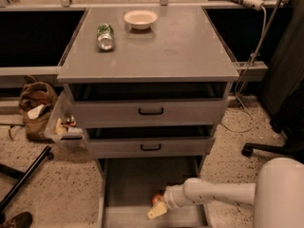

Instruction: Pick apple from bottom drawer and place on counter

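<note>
- Apple [157,199] lies on the floor of the open bottom drawer [130,184], toward its near end.
- Gripper [159,208] reaches in from the right, right at the apple; whether it holds it cannot be told.
- Counter [166,46] above carries a bowl [140,19] and a can [105,36], far left.
</note>
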Controlling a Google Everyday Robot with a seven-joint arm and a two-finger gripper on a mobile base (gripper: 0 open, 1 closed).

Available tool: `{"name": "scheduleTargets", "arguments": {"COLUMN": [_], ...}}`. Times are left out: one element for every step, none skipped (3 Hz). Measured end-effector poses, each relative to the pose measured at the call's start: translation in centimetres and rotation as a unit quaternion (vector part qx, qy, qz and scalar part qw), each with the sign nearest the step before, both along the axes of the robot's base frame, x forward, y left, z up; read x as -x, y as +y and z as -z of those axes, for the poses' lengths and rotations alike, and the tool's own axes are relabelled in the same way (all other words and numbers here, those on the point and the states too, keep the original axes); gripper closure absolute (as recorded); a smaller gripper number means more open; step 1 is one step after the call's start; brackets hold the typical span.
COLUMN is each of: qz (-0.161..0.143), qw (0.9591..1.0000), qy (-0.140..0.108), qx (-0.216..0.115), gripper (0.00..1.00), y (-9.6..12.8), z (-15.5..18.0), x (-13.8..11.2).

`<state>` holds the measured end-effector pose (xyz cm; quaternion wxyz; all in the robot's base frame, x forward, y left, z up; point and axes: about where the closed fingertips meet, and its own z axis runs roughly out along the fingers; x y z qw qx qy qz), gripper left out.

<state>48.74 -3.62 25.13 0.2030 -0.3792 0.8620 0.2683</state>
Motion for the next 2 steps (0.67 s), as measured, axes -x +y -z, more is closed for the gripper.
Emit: {"name": "scheduleTargets", "arguments": {"qz": [0.036, 0.058], "qw": [0.9990, 0.9973], "qy": [-0.027, -0.040], "qx": [-0.008, -0.019], "gripper": [0.00, 0.00], "y": [-0.8, -1.4], "z": [1.1, 2.2], "x": [-1.8, -3.0]}}
